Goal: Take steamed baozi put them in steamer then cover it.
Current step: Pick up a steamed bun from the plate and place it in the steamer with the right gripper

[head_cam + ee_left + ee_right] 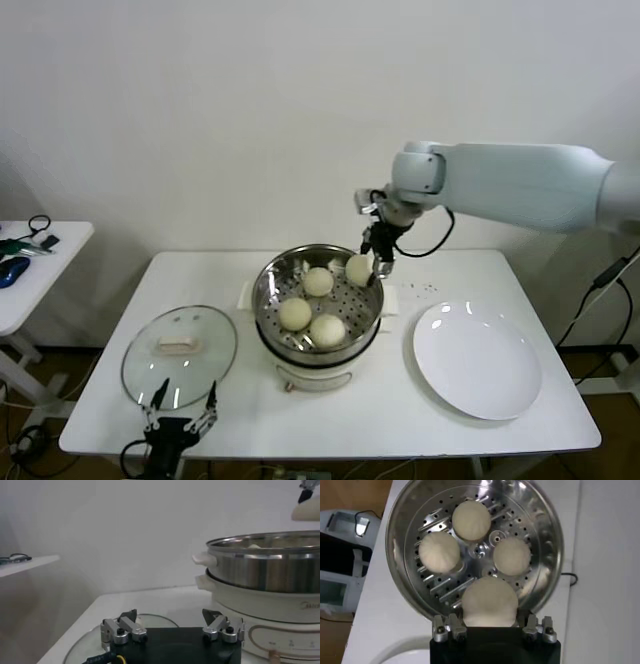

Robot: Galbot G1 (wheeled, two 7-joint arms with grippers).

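The steamer (268, 300), a shiny steel pot on a white base, stands mid-table. Three baozi (294, 313) lie on its perforated tray (480, 550). My right gripper (378, 262) is shut on the fourth baozi (358, 269) and holds it just over the pot's back right rim. In the right wrist view this baozi (490, 601) sits between the jaws. The glass cover (179, 355) with its white handle lies flat on the table left of the steamer. My left gripper (183, 420) is open and empty at the cover's front edge (150, 622), by the table's front left.
An empty white plate (477, 358) lies right of the steamer. A small side table (30, 250) with a few objects stands at the far left. The steamer's white base (260, 605) shows close to the right of my left gripper (170, 616).
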